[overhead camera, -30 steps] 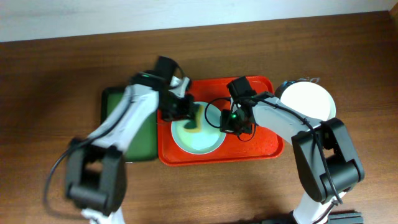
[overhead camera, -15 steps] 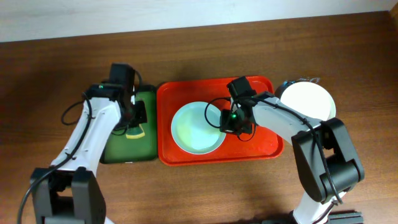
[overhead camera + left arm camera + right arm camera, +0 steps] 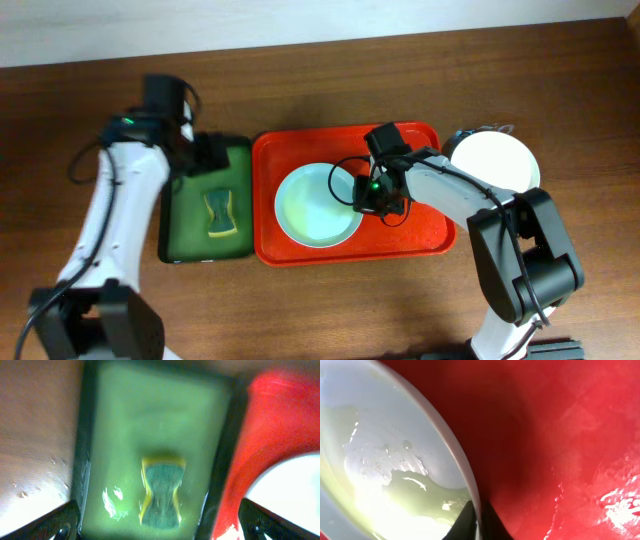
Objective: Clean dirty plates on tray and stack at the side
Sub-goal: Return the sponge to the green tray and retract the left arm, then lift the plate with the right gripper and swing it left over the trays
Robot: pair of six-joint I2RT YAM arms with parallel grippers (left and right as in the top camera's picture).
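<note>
One plate [image 3: 317, 205] on red tray [image 3: 420, 240]: right gripper [image 3: 366, 196] pinches its right rim, nearer arm; side plate [image 3: 495, 160] lies further right. Left gripper [image 3: 205, 152] spread, well apart.

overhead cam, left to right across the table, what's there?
green tray holding the sponge → plate on the red tray → right gripper pinching that plate's right rim → white plate on the table beside the red tray
</note>
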